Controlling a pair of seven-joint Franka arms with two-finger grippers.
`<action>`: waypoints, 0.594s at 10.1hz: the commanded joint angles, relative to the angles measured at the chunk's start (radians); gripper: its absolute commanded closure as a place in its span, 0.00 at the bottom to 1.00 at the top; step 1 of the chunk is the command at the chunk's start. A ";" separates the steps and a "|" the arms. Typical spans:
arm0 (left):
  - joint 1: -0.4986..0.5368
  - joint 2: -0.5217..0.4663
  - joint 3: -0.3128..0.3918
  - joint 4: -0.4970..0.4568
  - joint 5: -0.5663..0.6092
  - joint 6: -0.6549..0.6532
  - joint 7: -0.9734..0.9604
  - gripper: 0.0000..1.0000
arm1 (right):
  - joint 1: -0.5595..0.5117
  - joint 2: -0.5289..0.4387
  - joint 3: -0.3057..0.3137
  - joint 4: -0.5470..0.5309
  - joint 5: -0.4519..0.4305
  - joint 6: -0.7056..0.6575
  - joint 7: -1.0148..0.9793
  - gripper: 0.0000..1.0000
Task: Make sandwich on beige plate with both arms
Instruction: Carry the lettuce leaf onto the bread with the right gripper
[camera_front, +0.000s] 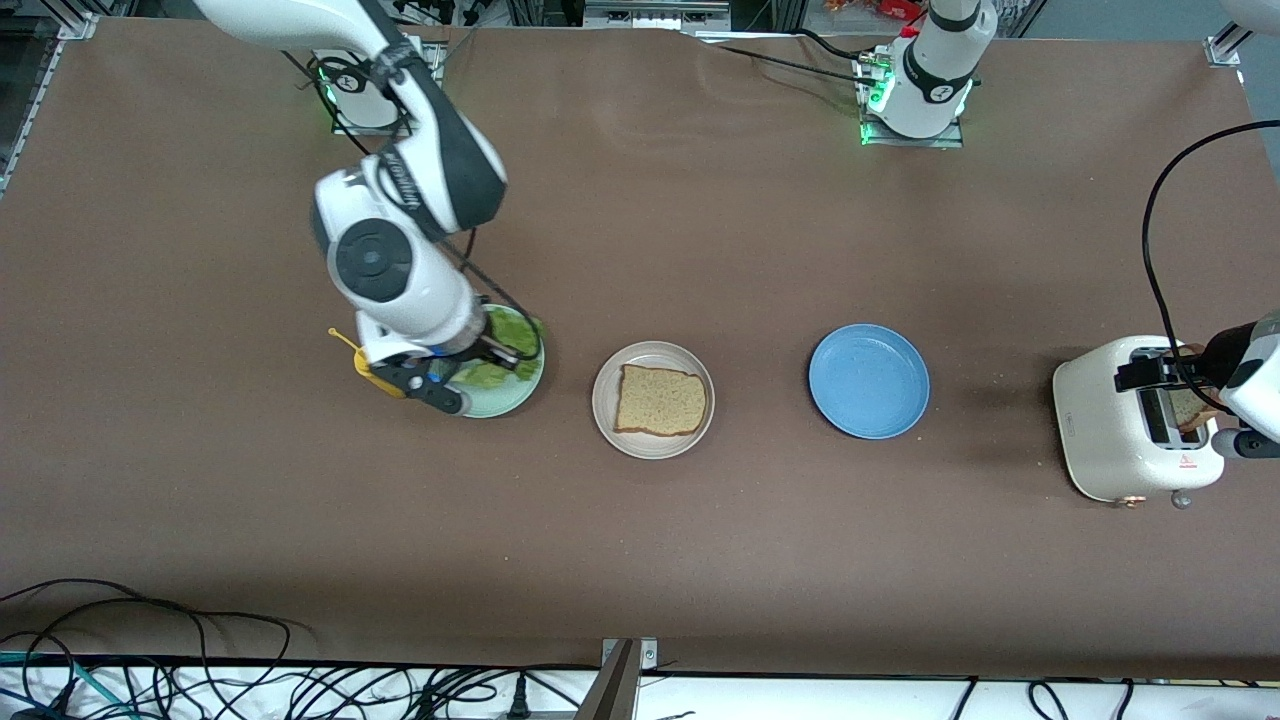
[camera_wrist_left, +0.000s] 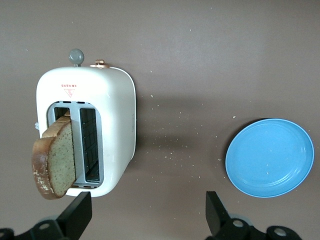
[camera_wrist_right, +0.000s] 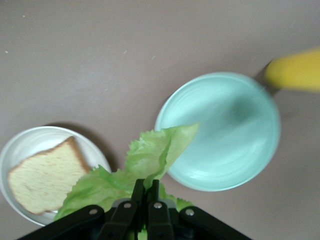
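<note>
The right gripper's (camera_wrist_right: 146, 200) fingers are clamped on a lettuce leaf (camera_wrist_right: 150, 157), held up over the mint-green plate (camera_front: 500, 398) toward the right arm's end of the tabletop (camera_front: 700, 560). The left gripper's (camera_wrist_left: 147, 212) fingers are spread wide, holding nothing, over a white toaster (camera_wrist_left: 107, 125) with a bread slice (camera_wrist_left: 55, 160) standing in its slot. On the beige plate (camera_front: 610, 415), between the mint-green and blue plate (camera_front: 868, 380), one bread slice (camera_front: 660, 401) is lying.

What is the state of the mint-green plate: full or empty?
Empty: the right gripper holds the lettuce lifted above the mint-green plate, whose surface shows bare.
</note>
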 joint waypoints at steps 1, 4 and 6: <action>0.002 -0.013 -0.003 -0.009 0.034 -0.005 0.009 0.00 | 0.083 0.069 -0.007 0.030 0.012 0.143 0.295 1.00; 0.010 -0.011 -0.003 -0.009 0.034 -0.002 0.009 0.00 | 0.169 0.156 -0.010 0.030 0.011 0.360 0.524 1.00; 0.017 -0.007 -0.005 -0.009 0.033 0.000 0.009 0.00 | 0.177 0.205 -0.010 0.031 0.011 0.445 0.577 1.00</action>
